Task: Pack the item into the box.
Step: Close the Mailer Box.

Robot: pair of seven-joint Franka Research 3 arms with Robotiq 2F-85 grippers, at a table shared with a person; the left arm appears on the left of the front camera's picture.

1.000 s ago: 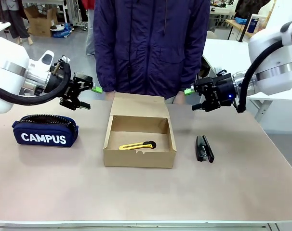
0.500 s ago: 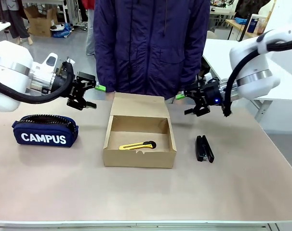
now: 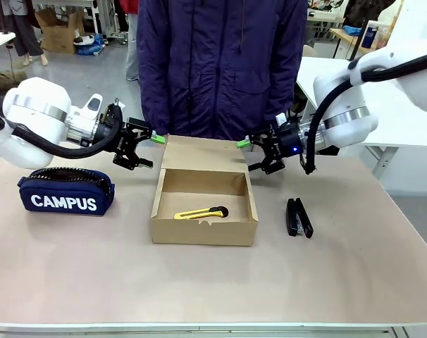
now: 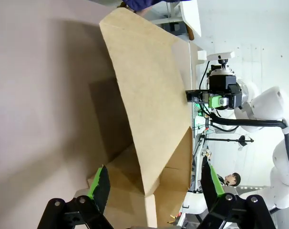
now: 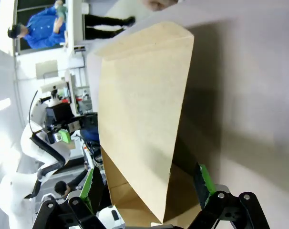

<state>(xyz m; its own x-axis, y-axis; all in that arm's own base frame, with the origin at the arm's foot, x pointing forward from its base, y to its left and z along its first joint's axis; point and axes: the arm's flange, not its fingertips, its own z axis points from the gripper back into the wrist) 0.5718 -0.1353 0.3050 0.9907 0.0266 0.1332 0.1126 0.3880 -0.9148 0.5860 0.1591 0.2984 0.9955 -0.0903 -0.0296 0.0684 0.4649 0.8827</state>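
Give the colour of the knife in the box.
The knife is yellow with a black end; best in the front view.

Knife (image 3: 201, 213) in box (image 3: 203, 234); pouch (image 3: 65, 191) left, stapler (image 3: 299, 217) right

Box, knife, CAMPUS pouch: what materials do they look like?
Box: brown cardboard, matte, with creased fold lines at the flap lid. Utility knife: probably plastic, a smooth yellow body with a black end. Pencil pouch: likely woven fabric, navy and matte, with a soft rounded shape and white printed lettering.

box (image 4: 175, 167) | flap lid (image 4: 149, 90) raised | ahead of left jaws, spread wide
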